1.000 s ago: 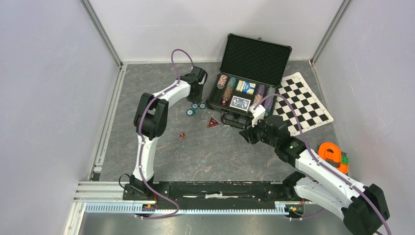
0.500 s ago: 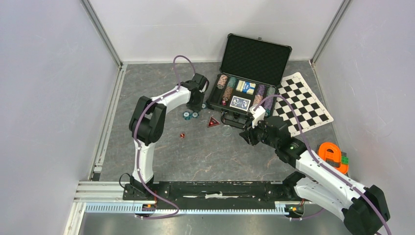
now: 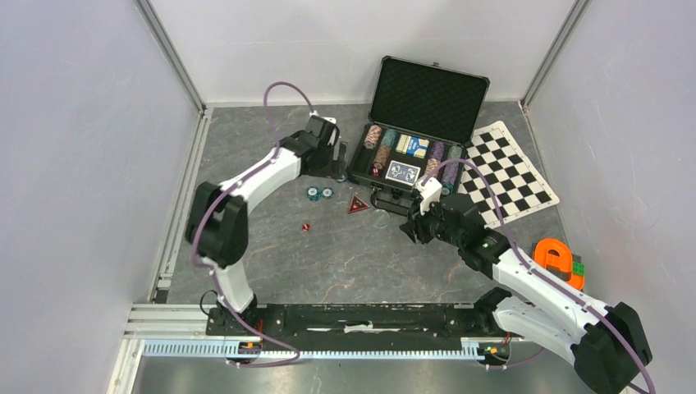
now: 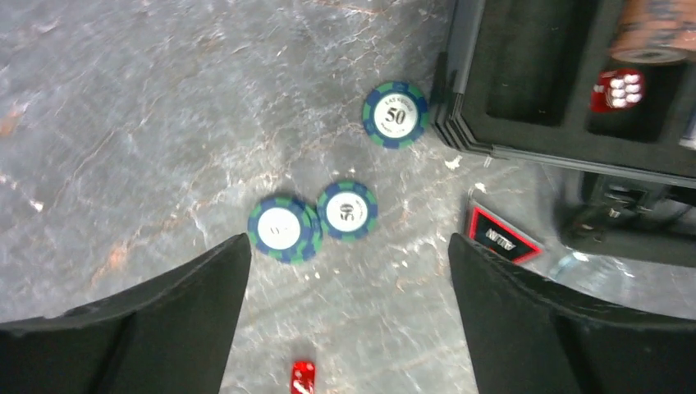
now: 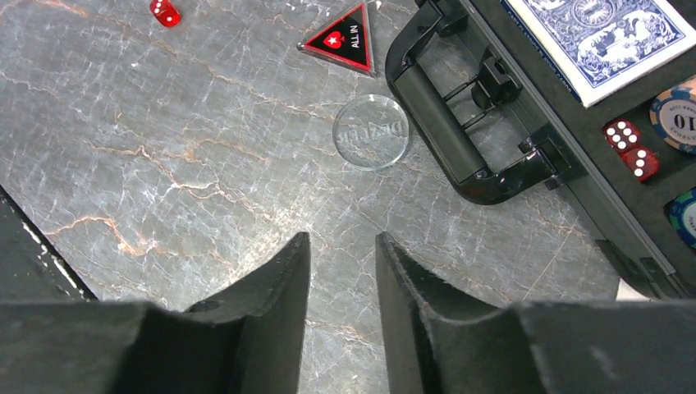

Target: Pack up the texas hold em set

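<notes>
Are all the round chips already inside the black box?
No, at least four blue-and-green chips lie on the table outside the black box.

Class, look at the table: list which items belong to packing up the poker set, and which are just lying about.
Belongs to the job: black case; at least four loose blue-green chips; red die; triangular ALL IN marker; clear round disc; blue card deck.
Just lying about: checkered mat; orange ring-shaped object.
</notes>
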Robot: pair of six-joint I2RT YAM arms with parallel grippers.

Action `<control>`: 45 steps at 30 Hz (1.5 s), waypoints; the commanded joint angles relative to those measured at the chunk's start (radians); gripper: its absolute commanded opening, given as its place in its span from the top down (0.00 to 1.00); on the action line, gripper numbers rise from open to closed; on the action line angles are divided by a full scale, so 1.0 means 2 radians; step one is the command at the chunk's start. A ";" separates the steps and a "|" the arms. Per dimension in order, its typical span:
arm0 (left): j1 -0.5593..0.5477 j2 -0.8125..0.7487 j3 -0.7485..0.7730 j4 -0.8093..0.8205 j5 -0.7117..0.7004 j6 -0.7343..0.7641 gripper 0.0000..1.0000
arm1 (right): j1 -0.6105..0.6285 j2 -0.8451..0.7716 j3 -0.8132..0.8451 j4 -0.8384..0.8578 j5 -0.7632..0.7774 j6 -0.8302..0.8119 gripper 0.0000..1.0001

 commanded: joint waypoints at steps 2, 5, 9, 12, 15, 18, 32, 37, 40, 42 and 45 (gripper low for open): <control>-0.003 -0.112 -0.087 0.048 -0.037 -0.040 0.00 | 0.000 0.004 0.001 0.037 0.027 0.004 0.41; -0.003 -0.151 -0.133 0.057 -0.038 -0.037 0.00 | 0.000 -0.012 0.000 0.044 0.101 0.094 0.02; -0.003 -0.192 -0.189 0.084 -0.029 -0.047 0.00 | 0.000 -0.032 -0.006 0.064 0.113 0.076 0.02; -0.003 -0.211 -0.229 0.113 -0.013 -0.055 0.00 | 0.000 -0.044 -0.037 0.097 0.125 0.070 0.02; -0.003 -0.220 -0.254 0.132 -0.004 -0.055 0.00 | 0.000 -0.044 -0.057 0.112 0.143 0.067 0.02; -0.003 -0.229 -0.277 0.151 -0.001 -0.047 0.00 | 0.000 -0.048 -0.074 0.122 0.162 0.060 0.03; -0.002 -0.173 -0.279 0.165 -0.013 -0.034 0.03 | 0.000 -0.081 -0.117 0.166 0.150 0.052 0.05; 0.004 -0.141 -0.247 0.155 -0.027 -0.031 0.09 | 0.000 -0.083 -0.114 0.163 0.150 0.049 0.05; 0.019 -0.117 -0.222 0.135 -0.024 -0.039 0.17 | 0.000 -0.081 -0.113 0.163 0.147 0.049 0.06; 0.031 -0.105 -0.209 0.129 -0.004 -0.036 0.21 | 0.000 -0.079 -0.113 0.162 0.145 0.050 0.06; 0.032 -0.085 -0.181 0.089 -0.003 -0.014 0.23 | 0.000 -0.074 -0.112 0.162 0.143 0.051 0.06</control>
